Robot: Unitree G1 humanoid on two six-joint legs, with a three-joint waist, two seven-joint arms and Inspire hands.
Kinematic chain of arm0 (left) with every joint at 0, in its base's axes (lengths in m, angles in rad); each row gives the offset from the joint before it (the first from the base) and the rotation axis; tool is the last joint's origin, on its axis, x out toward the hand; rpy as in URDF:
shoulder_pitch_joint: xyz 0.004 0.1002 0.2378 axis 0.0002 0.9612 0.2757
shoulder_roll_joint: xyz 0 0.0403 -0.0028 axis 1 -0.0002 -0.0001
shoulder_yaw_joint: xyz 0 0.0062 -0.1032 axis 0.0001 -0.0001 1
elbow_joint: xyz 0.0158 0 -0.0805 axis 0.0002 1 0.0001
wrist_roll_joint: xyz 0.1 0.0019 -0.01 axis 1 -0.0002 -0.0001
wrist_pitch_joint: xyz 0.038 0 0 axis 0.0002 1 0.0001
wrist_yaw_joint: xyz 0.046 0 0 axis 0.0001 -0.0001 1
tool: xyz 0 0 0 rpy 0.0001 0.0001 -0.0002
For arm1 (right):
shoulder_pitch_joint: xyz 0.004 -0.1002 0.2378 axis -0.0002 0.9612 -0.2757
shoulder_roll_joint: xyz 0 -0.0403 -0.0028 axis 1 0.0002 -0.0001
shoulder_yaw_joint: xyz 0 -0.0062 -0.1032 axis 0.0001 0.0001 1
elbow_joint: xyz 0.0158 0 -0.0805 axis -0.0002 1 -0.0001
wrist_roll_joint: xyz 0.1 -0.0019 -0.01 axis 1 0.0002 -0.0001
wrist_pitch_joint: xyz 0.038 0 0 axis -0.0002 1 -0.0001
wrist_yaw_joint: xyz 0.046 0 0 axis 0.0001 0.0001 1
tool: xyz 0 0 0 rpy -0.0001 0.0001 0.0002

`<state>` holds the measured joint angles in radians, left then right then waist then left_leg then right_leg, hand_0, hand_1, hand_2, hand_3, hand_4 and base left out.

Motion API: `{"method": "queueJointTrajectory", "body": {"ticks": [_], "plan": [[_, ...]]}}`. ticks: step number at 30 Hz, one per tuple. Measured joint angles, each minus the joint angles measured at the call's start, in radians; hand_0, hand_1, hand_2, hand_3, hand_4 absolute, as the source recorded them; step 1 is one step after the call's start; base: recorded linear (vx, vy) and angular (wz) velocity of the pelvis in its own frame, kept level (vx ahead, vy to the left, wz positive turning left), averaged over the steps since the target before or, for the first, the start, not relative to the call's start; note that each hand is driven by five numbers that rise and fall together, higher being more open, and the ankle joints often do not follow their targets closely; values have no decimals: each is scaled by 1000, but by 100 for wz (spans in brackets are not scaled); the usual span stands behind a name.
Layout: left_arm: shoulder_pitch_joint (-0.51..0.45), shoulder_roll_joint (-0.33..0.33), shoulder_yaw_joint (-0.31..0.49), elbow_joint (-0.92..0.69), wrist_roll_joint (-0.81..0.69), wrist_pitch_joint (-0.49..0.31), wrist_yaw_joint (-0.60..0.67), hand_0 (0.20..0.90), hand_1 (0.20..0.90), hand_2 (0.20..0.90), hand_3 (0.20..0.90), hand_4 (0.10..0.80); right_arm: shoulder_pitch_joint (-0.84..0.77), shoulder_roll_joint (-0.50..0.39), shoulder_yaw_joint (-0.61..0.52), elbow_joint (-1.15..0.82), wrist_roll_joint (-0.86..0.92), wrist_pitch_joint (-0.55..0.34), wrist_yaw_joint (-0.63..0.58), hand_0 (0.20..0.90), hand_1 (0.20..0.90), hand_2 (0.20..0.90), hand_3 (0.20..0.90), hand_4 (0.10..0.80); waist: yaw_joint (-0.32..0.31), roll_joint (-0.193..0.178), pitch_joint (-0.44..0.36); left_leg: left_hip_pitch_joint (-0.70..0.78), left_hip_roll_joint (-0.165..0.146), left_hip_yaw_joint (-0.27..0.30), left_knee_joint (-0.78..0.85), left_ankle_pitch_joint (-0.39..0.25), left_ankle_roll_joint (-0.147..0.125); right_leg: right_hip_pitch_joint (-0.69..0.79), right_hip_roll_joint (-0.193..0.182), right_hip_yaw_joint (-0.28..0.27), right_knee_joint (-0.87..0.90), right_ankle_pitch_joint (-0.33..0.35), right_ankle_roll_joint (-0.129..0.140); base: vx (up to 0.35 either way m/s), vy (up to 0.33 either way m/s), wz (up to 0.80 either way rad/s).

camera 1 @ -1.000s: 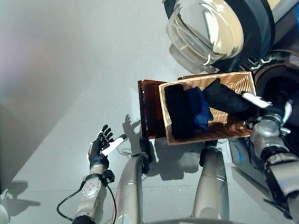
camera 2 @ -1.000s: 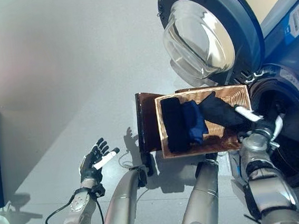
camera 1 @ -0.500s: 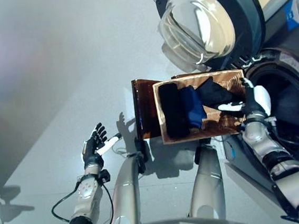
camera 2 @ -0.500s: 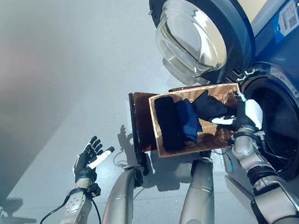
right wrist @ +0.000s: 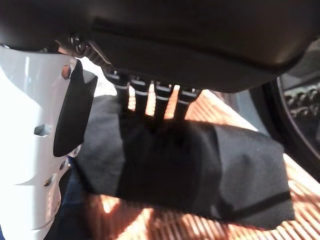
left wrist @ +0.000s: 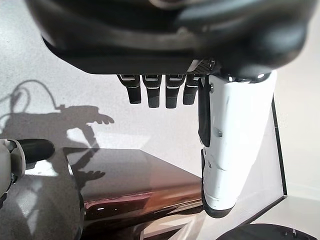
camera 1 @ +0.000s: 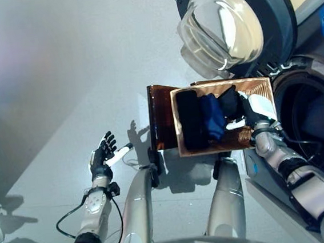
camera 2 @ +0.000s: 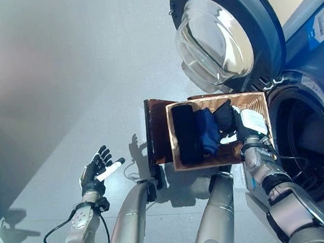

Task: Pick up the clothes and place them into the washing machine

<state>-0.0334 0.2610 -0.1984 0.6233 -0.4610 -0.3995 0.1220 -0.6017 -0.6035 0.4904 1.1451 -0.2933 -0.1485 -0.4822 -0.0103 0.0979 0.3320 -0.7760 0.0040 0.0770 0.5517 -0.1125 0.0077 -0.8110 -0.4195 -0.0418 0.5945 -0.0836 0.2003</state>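
Right hand (camera 2: 244, 126): over the basket (camera 2: 256, 102), fingers straight, tips on the black garment (right wrist: 200, 170); nothing gripped.
Left hand (camera 2: 96, 171): idle, fingers spread, away over the floor.
Step advice: curl fingers and thumb deep into the cloth before lifting.
Garment axis: runs across the basket toward the washing machine drum (camera 2: 310, 141).
Other clothes: blue garment (camera 2: 207, 130) and black roll (camera 2: 184, 133), lying alongside.

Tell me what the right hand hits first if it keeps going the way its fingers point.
Most likely the black folded garment in the brown ribbed basket: the right hand has its fingers straight, pointing onto that cloth. Whether they already touch it is unclear.
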Motion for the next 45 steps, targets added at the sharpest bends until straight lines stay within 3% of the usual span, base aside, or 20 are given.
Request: {"method": "queueJointTrajectory", "body": {"ticks": [19, 27, 45], "plan": [[-1, 0, 0, -1, 18, 0, 10, 900, 900, 900, 900, 800, -29, -13, 20, 102, -131, 65, -28, 900, 900, 900, 900, 800, 4, 1, 1, -2, -1, 1, -4, -1, 0, -2, 0, -1, -5, 0, 0, 0, 0, 0], [-12, 0, 0, -3, 22, 0, 10, 900, 900, 900, 900, 800, -34, 25, 29, 157, -130, 84, -40, 900, 900, 900, 900, 800, 11, 2, 4, -4, -1, 0, 2, -2, 0, -5, 0, 1, 3, -1, 0, 0, 0, 0], [11, 26, 1, -154, 34, 3, -18, 900, 900, 900, 900, 800, -112, 35, 27, 253, -121, 124, -45, 900, 900, 900, 900, 800, 54, 17, 15, -91, 1, -4, 87, -18, 0, -99, -3, 28, 97, -22, -15, -7, 1, 0]]}}
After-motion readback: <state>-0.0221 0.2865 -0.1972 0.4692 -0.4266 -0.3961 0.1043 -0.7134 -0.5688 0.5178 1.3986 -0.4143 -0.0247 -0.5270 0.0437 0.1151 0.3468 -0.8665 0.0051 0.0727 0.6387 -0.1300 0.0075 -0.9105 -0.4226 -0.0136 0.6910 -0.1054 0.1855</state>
